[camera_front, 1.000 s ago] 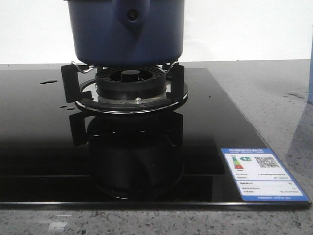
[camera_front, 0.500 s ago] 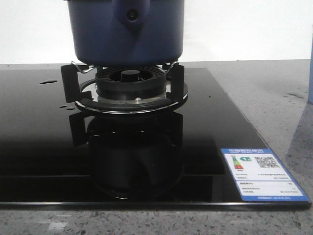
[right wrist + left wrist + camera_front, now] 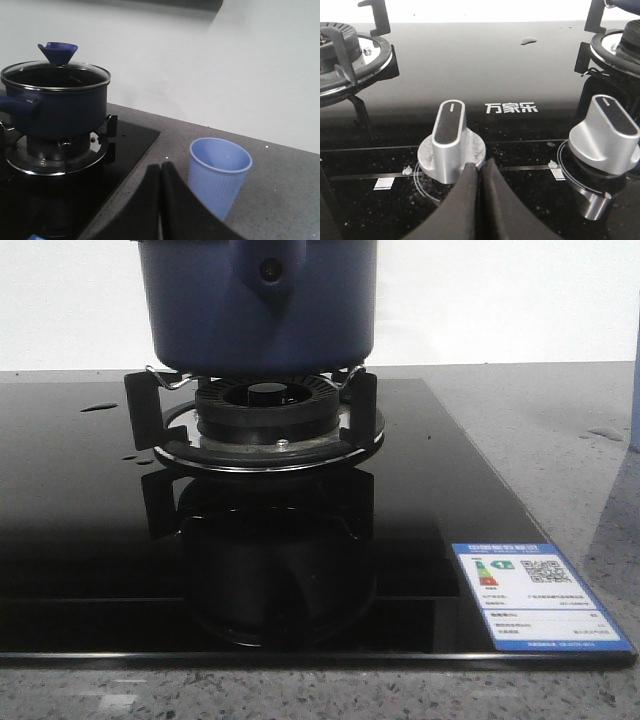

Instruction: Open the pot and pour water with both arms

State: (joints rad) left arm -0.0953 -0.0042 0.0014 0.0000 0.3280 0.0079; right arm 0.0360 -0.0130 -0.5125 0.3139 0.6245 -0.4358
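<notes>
We see the pot [image 3: 258, 302] sitting on the burner grate [image 3: 268, 412] toward the back of the black glass hob [image 3: 90, 530], its glass lid with a blue knob [image 3: 57, 52] on top. An energy label [image 3: 538, 597] is stuck at the hob's front right corner, and water drops [image 3: 98, 407] lie near its back left edge. On the grey bench beside the hob's right edge stands a pale blue ribbed cup [image 3: 219, 176], apart from the pot. Our left gripper [image 3: 478, 172] is clenched on nothing (fingers pressed together) just before a silver knob [image 3: 449, 141]; a second knob [image 3: 606, 134] sits nearby. The right gripper [image 3: 160, 172] is likewise closed, empty, near the cup.
</notes>
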